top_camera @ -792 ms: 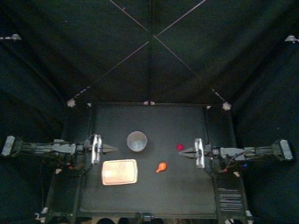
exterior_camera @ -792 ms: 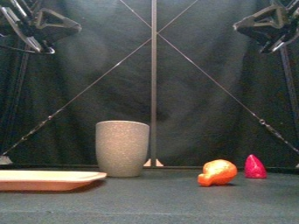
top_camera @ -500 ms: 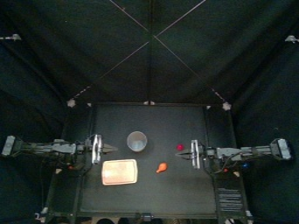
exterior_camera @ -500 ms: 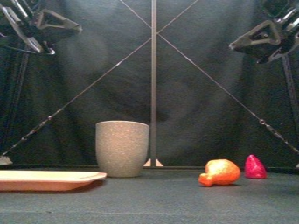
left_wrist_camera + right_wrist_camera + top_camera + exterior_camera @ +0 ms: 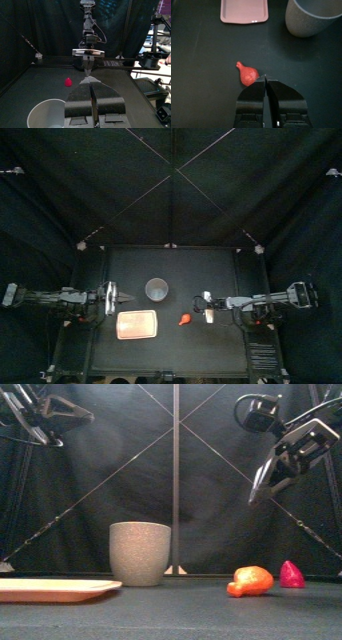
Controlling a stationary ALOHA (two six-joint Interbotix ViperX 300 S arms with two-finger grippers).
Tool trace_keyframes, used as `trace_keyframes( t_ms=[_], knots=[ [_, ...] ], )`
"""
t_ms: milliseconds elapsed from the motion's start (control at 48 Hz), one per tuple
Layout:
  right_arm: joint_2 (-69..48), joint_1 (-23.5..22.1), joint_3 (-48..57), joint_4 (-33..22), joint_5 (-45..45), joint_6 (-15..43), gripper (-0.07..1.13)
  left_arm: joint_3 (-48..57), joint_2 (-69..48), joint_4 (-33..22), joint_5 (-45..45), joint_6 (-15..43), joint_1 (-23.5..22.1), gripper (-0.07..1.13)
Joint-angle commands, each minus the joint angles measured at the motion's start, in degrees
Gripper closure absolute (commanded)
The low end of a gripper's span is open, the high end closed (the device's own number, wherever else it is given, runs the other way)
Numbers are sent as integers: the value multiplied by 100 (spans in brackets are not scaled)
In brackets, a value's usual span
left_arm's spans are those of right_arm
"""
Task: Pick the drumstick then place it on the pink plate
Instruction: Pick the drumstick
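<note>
The orange drumstick (image 5: 185,318) lies on the table right of the pink plate (image 5: 134,326); the front view has the drumstick (image 5: 249,580) at the right and the plate (image 5: 54,590) at the left. My right gripper (image 5: 201,308) hangs tilted high over the table (image 5: 259,489), just right of the drumstick. In the right wrist view its shut jaws (image 5: 266,80) sit close beside the drumstick (image 5: 247,73), with the plate (image 5: 244,10) beyond. My left gripper (image 5: 107,300) rests shut at the left, raised (image 5: 34,419).
A tall grey speckled cup (image 5: 156,289) stands behind the plate, near the middle (image 5: 139,553). A small magenta toy (image 5: 290,574) sits right of the drumstick. The left wrist view has the cup (image 5: 48,114) and that toy (image 5: 67,81).
The right arm has swung in toward the table's middle and tipped downward, bringing its gripper close to the drumstick. The left arm and all the objects have stayed put.
</note>
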Motion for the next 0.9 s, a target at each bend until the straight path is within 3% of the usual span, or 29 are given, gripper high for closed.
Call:
trace_keyframes(
  t_ms=[21, 125, 333, 396, 896],
  knots=[
    [308, 97, -387, -176, 149, -9, 93, -141, 35, -9, -44, 9, 18, 99],
    [624, 202, -677, -404, 299, 26, 74, -132, 35, 0, -44, 9, 18, 99],
    [967, 229, -1143, -422, 650, 123, 14, -132, 35, -9, -44, 9, 18, 99],
    [1081, 229, -1195, -439, 659, 211, 3, -114, 35, -9, -53, 9, 18, 99],
    [2241, 457, -1635, -439, 1529, 264, 1, -70, 35, -9, -114, 9, 9, 99]
  ],
)
